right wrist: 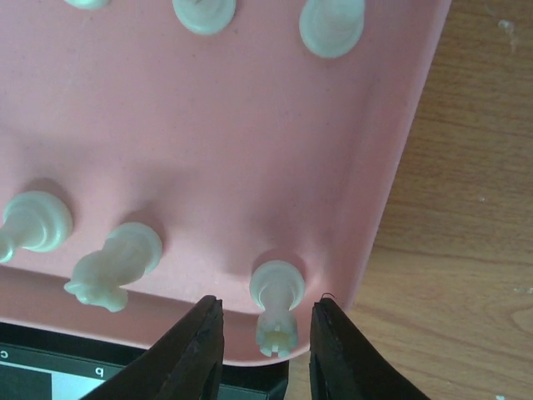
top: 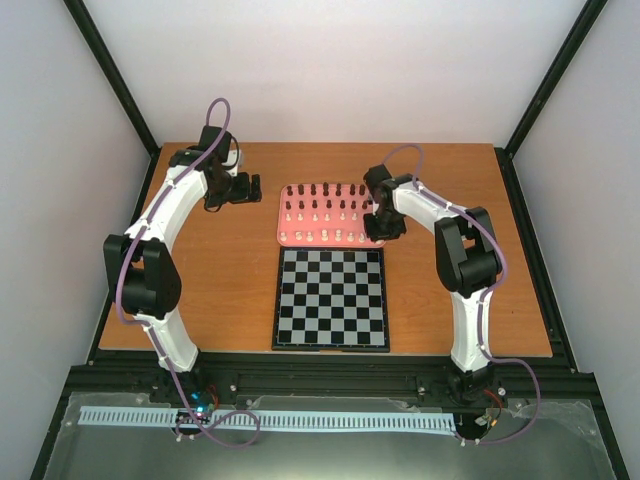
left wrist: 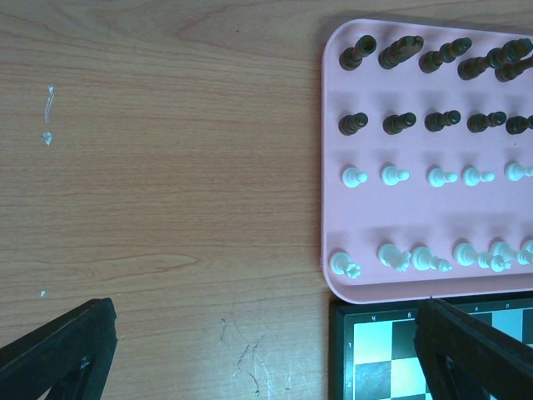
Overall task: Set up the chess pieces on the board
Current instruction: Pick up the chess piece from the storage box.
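One cream rook stood upright in the pink tray's near-right corner, dead between the right gripper's fingers, which were apart. The left gripper hung spread wide and farther off, and the board sat just beside the tray.

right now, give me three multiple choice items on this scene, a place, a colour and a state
1. The board holds no chess pieces; where are they?
A. on the pink tray
B. in a bowl
C. in a box

2. The piece that the right gripper straddles is:
A. dark brown
B. cream-white
C. red

3. The left gripper is:
A. shut on a pawn
B. shut, empty
C. open, empty

Answers: 1 A, rows of them stand on the tray. 2 B, the right wrist view shows it pale. 3 C, its fingers stand wide apart, nothing held.
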`<state>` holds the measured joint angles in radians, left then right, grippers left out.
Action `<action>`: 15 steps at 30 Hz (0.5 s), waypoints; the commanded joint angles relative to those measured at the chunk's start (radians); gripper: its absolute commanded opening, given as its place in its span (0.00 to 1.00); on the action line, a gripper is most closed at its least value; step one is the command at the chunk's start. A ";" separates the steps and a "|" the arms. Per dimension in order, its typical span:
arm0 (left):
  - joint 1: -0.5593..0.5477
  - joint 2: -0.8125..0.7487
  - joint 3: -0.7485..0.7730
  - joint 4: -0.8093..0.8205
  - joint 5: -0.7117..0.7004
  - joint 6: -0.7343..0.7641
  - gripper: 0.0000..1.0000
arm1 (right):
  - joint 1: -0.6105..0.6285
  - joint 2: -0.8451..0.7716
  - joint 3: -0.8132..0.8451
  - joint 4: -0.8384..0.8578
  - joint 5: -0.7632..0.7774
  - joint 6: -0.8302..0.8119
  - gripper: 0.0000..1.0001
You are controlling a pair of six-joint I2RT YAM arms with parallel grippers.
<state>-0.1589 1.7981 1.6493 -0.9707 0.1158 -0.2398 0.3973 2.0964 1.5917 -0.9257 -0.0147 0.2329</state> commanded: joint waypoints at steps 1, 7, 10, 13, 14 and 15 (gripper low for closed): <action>0.001 0.001 0.027 -0.019 -0.002 0.005 1.00 | 0.005 0.024 0.038 0.001 0.009 0.006 0.31; 0.001 0.004 0.024 -0.020 -0.003 0.006 1.00 | 0.005 0.035 0.049 -0.007 0.013 0.002 0.27; 0.001 0.008 0.023 -0.021 -0.005 0.007 1.00 | 0.005 0.041 0.051 -0.011 0.013 0.001 0.24; 0.001 0.013 0.026 -0.021 -0.005 0.005 1.00 | 0.005 0.043 0.053 -0.013 0.017 0.000 0.19; 0.001 0.014 0.027 -0.021 -0.004 0.005 1.00 | 0.004 0.044 0.053 -0.014 0.021 -0.001 0.16; 0.001 0.016 0.028 -0.021 -0.001 0.005 1.00 | 0.004 0.045 0.054 -0.015 0.024 0.000 0.13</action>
<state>-0.1589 1.7981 1.6493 -0.9707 0.1158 -0.2398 0.3973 2.1162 1.6161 -0.9272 -0.0109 0.2287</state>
